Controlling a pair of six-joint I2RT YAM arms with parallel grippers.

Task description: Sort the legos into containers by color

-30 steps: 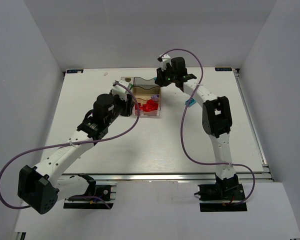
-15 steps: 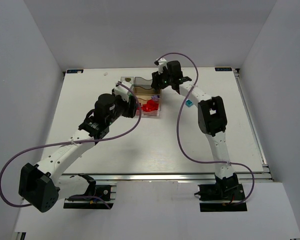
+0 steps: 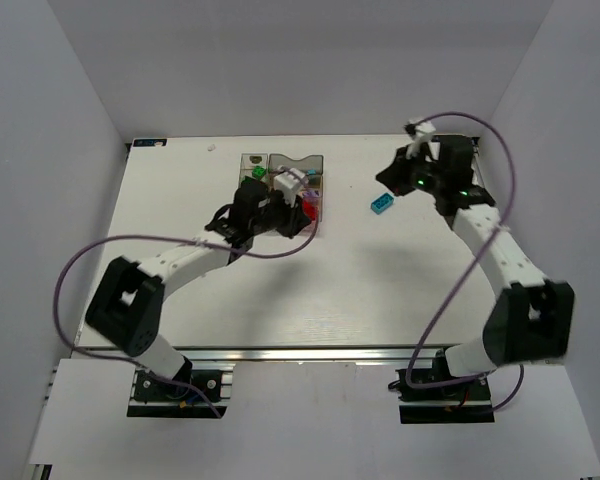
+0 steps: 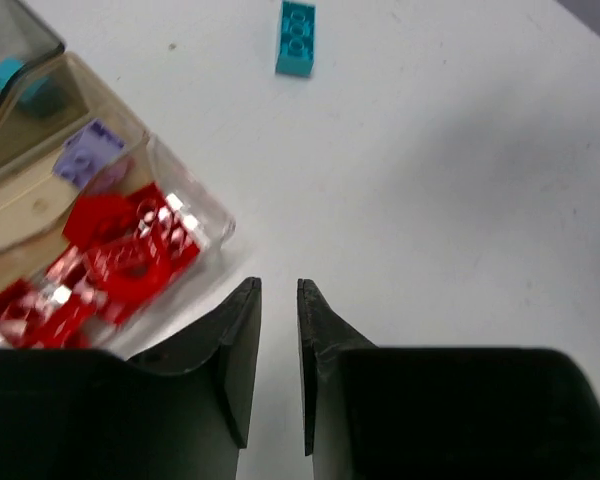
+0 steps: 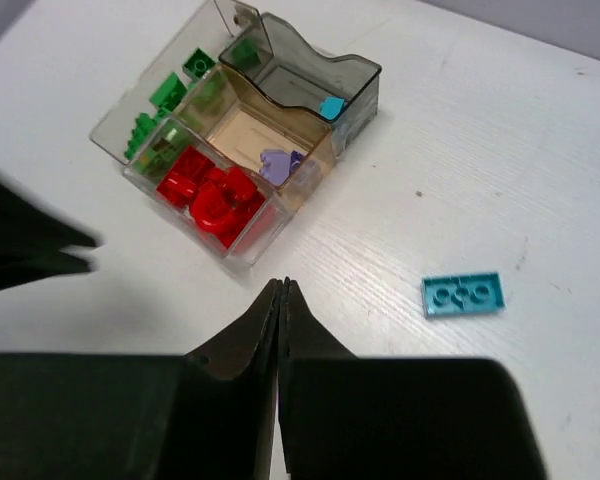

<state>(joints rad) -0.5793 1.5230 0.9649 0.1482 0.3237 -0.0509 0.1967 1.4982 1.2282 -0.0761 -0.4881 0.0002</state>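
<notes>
The brown-tinted tray (image 5: 365,100) holds green bricks (image 5: 165,95) in its long compartment, red bricks (image 5: 212,195) nearest, one lilac brick (image 5: 277,165) in the middle and a light blue piece (image 5: 331,107) at the far end. One light blue brick (image 5: 464,294) lies loose on the table right of the tray. My right gripper (image 5: 280,285) is shut and empty, hovering over bare table between that brick and the tray. My left gripper (image 4: 278,288) stands slightly open with nothing in it, beside the tray (image 4: 195,200) corner by the red bricks (image 4: 120,265).
In the top view the tray (image 3: 280,158) sits at the back centre of the white table, the loose blue brick (image 3: 382,202) to its right. White walls enclose the table. Purple cables loop off both arms.
The right arm has swung from above the tray's back to the right side. The left arm has shifted so its gripper now sits at the tray's right front.
</notes>
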